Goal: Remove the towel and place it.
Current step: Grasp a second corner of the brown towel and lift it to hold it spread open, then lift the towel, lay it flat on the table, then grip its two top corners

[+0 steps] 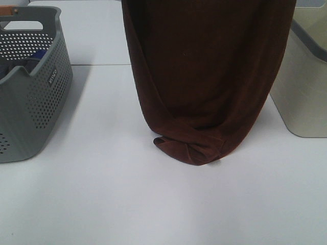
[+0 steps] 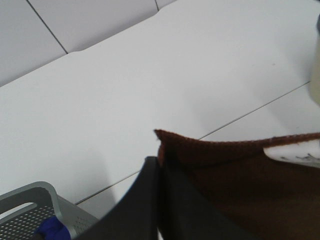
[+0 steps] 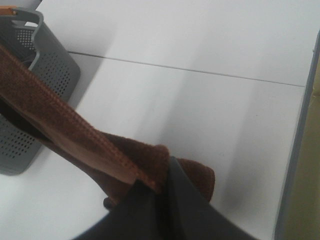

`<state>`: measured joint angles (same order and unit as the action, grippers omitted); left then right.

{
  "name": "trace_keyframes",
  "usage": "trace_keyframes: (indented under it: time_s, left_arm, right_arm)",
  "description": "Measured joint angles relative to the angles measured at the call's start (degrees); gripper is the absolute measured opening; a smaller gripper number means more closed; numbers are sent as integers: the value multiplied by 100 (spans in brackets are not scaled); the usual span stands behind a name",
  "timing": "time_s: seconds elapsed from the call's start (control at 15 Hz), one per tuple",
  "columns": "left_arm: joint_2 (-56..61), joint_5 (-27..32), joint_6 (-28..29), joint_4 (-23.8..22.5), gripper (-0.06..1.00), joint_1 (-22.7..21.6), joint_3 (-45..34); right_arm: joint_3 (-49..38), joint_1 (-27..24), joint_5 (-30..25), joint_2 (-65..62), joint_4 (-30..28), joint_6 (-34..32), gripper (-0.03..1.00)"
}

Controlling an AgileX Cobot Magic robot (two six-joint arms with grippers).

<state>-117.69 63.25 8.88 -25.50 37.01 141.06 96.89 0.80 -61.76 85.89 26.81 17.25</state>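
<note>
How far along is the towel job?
Done: the towel is lifted and hangs clear of the grey perforated basket and the beige bin. In hand: the left gripper and right gripper are each shut on its top hem, and its bunched lower end appears to touch the white table. Left: lay it down and release. It is not yet placed.

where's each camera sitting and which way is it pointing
exterior high: mounted high, looking down at table, hanging towel, grey basket, beige bin; no arm shows.
left wrist: on left arm, looking past left gripper pinching a towel corner.
right wrist: on right arm, looking past right gripper clamping the hem.
shared: towel and grey basket, all three.
</note>
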Motion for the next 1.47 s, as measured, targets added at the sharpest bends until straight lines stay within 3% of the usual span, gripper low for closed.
trace_keyframes:
  time_s: [0.13, 0.33, 0.53, 0.73, 0.87, 1.0, 1.2, 1.33, 1.4, 1.47]
  left_arm:
    - [-544, -252, 298, -132, 0, -212, 0]
    - [-1192, -1008, 733, 109, 0, -665, 0]
    - [-1329, -2194, 773, 132, 0, -1031, 0]
    - [-1203, -3759, 773, 52, 0, -1341, 0]
    - [-1003, -4715, 773, -97, 0, -1524, 143]
    - [-819, -5265, 773, -246, 0, -1650, 481]
    - [-722, -5237, 768, -344, 0, -1667, 848]
    - [-762, -4693, 756, -367, 0, -1650, 877]
    - [-848, -4291, 756, -321, 0, -1627, 877]
    - [-1003, -3048, 751, 40, 0, -1553, 865]
  right_arm:
    - [6, 0, 688, 487, 23, 0, 0]
    - [11, 46, 1845, 1283, 246, 281, 0]
    - [264, 52, 2687, 1862, 1117, 1261, 0]
    - [1157, 97, 2974, 1971, 2131, 2733, 0]
    - [2063, 292, 3151, 1971, 2349, 3621, 0]
    - [2670, 539, 3197, 1948, 2412, 3982, 0]
    - [2859, 602, 3186, 1919, 2384, 4045, 0]
    - [2750, 602, 2985, 1919, 1856, 3936, 0]
    - [2590, 607, 2813, 1919, 1558, 3707, 0]
    - [2086, 613, 2487, 1931, 917, 3071, 0]
